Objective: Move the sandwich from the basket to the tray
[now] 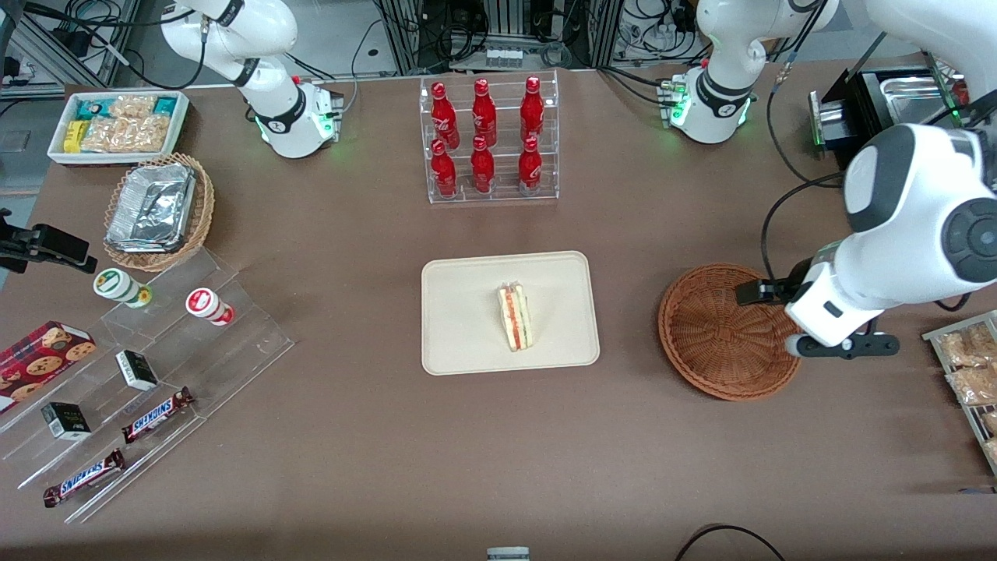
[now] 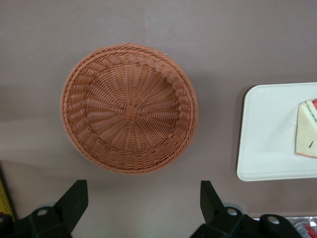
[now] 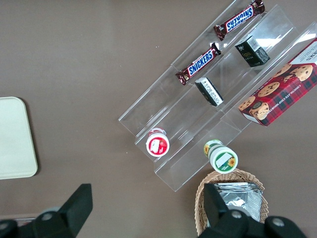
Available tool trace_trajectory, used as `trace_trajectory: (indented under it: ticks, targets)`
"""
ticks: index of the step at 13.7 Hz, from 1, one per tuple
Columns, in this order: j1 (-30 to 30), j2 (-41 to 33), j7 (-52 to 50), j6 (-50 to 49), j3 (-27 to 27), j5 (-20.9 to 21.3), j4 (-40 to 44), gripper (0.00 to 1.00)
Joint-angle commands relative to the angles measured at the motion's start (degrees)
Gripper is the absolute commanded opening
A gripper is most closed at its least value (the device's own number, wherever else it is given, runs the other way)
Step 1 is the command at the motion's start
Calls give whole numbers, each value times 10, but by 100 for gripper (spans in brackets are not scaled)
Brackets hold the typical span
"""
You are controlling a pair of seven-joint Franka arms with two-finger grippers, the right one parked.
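The sandwich point(image 1: 516, 317) point(image 2: 308, 129), a pale wedge with red, orange and green layers along its edge, lies on the cream tray point(image 1: 467, 312) point(image 2: 267, 134) near the table's middle. The reddish-brown wicker basket point(image 1: 724, 331) point(image 2: 129, 109) stands beside the tray toward the working arm's end and holds nothing. My left gripper point(image 1: 814, 323) point(image 2: 142, 191) hangs high over the basket's rim on the working arm's side. It is open, with only bare table between its black fingers point(image 2: 74, 198).
A clear rack of red bottles point(image 1: 489, 140) stands farther from the front camera than the tray. Toward the parked arm's end are a tan basket with foil trays point(image 1: 156, 210), a white snack bin point(image 1: 117, 125) and an acrylic stand with snacks point(image 1: 140, 374). Packed snacks point(image 1: 970, 374) lie at the working arm's end.
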Motion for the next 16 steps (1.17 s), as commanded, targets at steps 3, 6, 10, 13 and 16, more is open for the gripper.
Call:
trace_trajectory:
  ticks: [3, 6, 10, 13, 16]
  targets:
    - [32, -54, 55, -25, -2, -4, -20, 100]
    - [39, -74, 56, -32, 1, 5, -23, 100]
    - [31, -113, 57, -38, 40, 6, -24, 100]
    - [-7, -135, 66, -49, 84, 8, -23, 100]
    - [-18, -155, 139, -81, 110, 8, -23, 100]
